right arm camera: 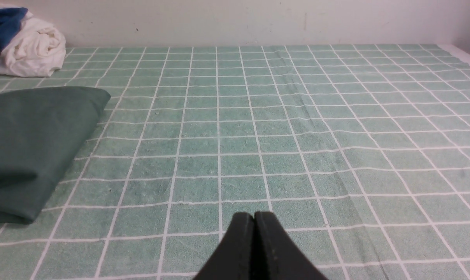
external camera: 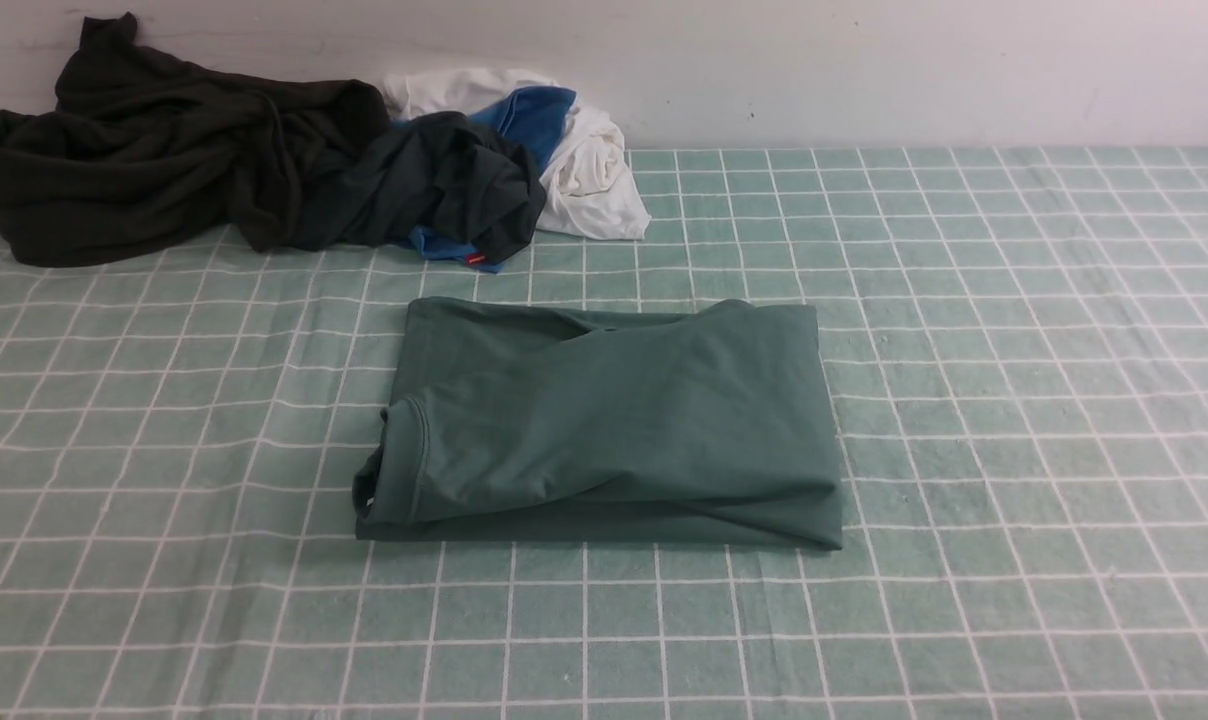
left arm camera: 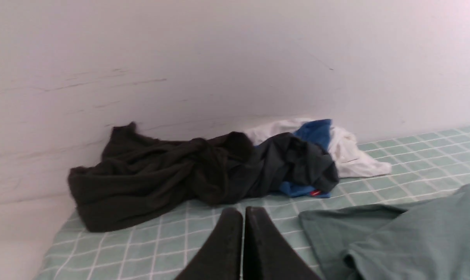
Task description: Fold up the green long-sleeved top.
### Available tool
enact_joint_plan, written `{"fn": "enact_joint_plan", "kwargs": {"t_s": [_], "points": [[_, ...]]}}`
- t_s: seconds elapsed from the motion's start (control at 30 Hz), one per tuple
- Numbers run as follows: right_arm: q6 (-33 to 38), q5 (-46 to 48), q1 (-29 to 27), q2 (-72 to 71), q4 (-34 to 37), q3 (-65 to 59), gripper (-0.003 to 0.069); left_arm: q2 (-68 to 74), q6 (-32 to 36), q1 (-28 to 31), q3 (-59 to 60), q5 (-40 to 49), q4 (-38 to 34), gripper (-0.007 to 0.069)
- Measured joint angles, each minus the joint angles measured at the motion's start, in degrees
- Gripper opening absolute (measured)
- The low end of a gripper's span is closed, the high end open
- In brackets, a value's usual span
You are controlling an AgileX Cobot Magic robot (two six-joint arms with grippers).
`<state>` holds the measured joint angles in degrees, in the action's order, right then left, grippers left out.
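Observation:
The green long-sleeved top lies folded into a compact rectangle at the middle of the checked cloth, its ribbed neck at the left end. It also shows in the left wrist view and in the right wrist view. Only a sliver of my left arm shows in the front view, at the bottom left corner. My left gripper is shut and empty, above the cloth beside the top's left edge. My right gripper is shut and empty, over bare cloth to the right of the top.
A very dark crumpled garment lies at the back left against the wall. A pile of dark, blue and white clothes lies next to it. The green checked cloth covers the table.

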<state>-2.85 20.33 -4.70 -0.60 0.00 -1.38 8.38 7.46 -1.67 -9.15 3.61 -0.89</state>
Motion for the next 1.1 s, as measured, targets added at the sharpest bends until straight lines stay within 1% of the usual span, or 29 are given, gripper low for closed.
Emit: {"fn": "enact_joint_plan", "kwargs": {"t_s": [0.1, 0.2, 0.23, 0.3, 0.33, 0.37, 0.4, 1.1], "points": [[0.0, 0.0, 0.0, 0.0, 0.0, 0.0, -0.0014, -4.4, -0.2, 2.6, 6.7, 0.5, 0.0, -0.0003], [0.0, 0.0, 0.0, 0.0, 0.0, 0.0, -0.0014, -7.1, -1.1, 3.2, 9.8, 2.7, 0.0, -0.0003], [0.0, 0.0, 0.0, 0.0, 0.0, 0.0, -0.0014, -8.0, -1.7, 3.4, 10.4, 4.5, 0.0, -0.0003], [0.0, 0.0, 0.0, 0.0, 0.0, 0.0, -0.0014, -8.9, -3.0, 3.4, 10.8, 10.7, 0.0, -0.0003], [0.0, 0.0, 0.0, 0.0, 0.0, 0.0, -0.0014, -8.9, -3.0, 3.4, 10.8, 11.1, 0.0, -0.0003], [0.0, 0.1, 0.0, 0.0, 0.0, 0.0, -0.0014, -9.0, -3.1, 3.4, 10.8, 14.1, 0.0, -0.0003], [0.0, 0.1, 0.0, 0.0, 0.0, 0.0, -0.0014, -9.0, -3.1, 3.4, 10.6, 14.8, -0.2, -0.0003], [0.0, 0.1, 0.0, 0.0, 0.0, 0.0, -0.0014, -9.0, -2.8, 3.4, 10.5, 15.8, -0.4, -0.0003]]}}
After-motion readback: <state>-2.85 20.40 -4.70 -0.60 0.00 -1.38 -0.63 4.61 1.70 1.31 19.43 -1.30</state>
